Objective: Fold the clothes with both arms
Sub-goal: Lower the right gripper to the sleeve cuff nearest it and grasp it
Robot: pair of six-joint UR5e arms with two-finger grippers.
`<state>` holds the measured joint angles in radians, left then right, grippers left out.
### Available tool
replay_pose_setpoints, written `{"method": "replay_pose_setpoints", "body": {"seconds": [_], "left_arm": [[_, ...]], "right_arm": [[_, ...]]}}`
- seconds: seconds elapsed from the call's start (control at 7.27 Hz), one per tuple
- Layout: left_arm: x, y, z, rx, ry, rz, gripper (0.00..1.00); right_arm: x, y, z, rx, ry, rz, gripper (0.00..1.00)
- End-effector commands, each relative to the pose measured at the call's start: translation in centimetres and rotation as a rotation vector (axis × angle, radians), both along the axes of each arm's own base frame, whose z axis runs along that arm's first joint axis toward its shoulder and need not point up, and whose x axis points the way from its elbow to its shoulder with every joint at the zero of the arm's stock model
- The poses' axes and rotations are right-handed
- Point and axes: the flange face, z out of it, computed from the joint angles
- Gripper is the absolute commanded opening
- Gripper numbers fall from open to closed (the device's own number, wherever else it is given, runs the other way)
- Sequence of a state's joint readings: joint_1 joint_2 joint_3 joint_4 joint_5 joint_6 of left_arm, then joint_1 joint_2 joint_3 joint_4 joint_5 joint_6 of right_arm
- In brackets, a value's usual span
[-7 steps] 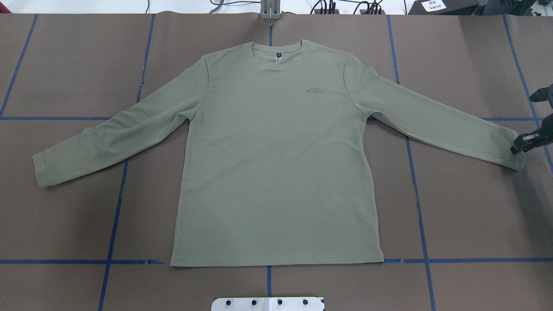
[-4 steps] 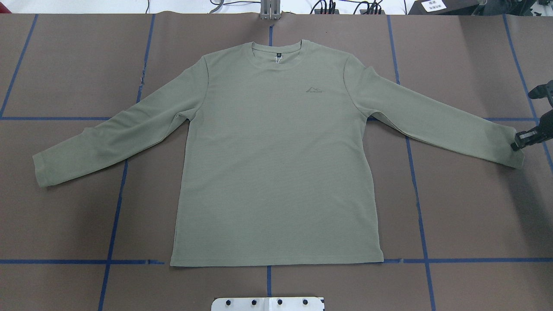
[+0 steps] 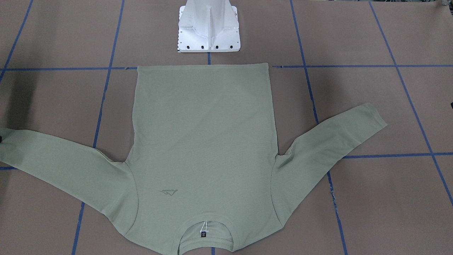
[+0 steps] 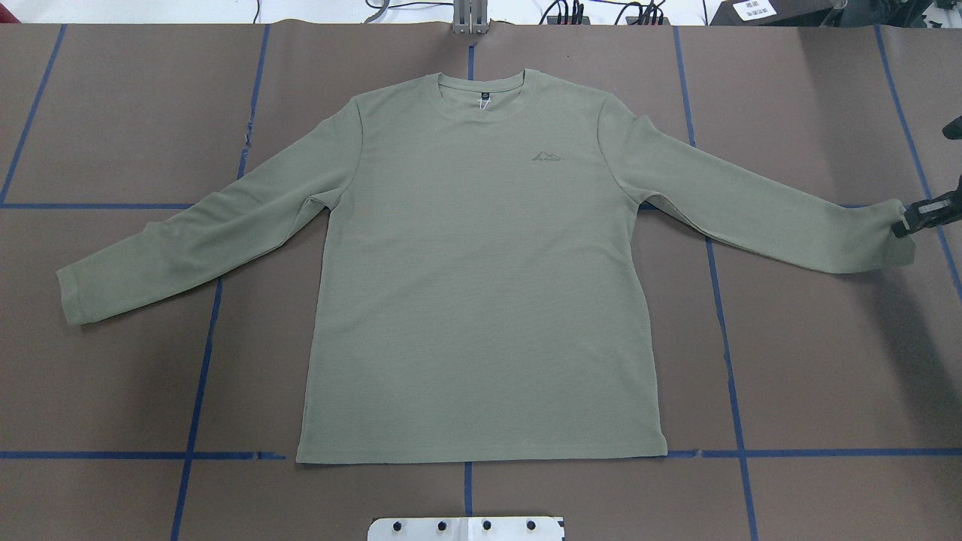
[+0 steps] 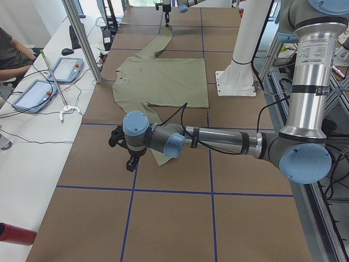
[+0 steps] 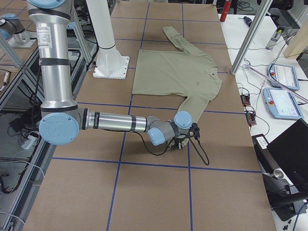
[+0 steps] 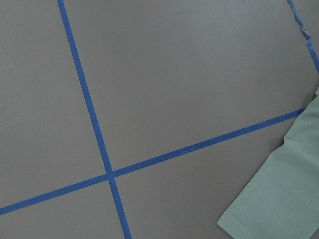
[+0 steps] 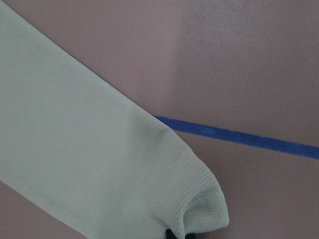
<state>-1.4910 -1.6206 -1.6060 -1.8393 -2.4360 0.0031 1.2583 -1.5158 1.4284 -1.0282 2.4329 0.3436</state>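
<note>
Here the right pincer (image 4: 903,225) pinches the cuff of the shirt (image 4: 481,263).

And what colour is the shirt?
Pale sage green; the shirt shows best in the overhead exterior view.

shirt (image 4: 481,285) lies flat on the table (image 4: 113,113), hem toward the pedestal (image 3: 208,32), sleeves spread sideways.

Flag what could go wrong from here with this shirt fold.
1. The right gripper pinches only the very edge of one cuff. The knit could slip out once it is carried over the shirt.
2. The left gripper hangs beside the other cuff, not on it. A one-sided pull may drag the body out of its flat, square lay on the table.
</note>
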Motion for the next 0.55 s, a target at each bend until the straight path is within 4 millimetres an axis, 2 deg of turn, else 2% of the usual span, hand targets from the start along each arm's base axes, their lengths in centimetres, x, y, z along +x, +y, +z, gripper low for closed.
{"method": "replay_pose_setpoints", "body": {"seconds": [0.0,0.14,0.28,0.41], "left_arm": [[0.0,0.0,0.0,0.000,0.000,-0.001,1.00],[0.0,0.0,-0.1,0.002,0.000,0.000,1.00],[0.0,0.0,-0.3,0.008,0.000,0.001,1.00],[-0.2,0.2,-0.3,0.009,0.000,0.000,1.00]], "right_arm": [[-0.3,-1.8,-6.0,0.019,-0.080,0.027,0.00],[-1.1,-3.9,-10.0,0.016,-0.116,0.065,0.00],[-3.8,-6.1,-14.6,-0.002,-0.151,0.085,0.00],[-7.5,-6.9,-17.6,-0.043,-0.170,0.087,0.00]]}}
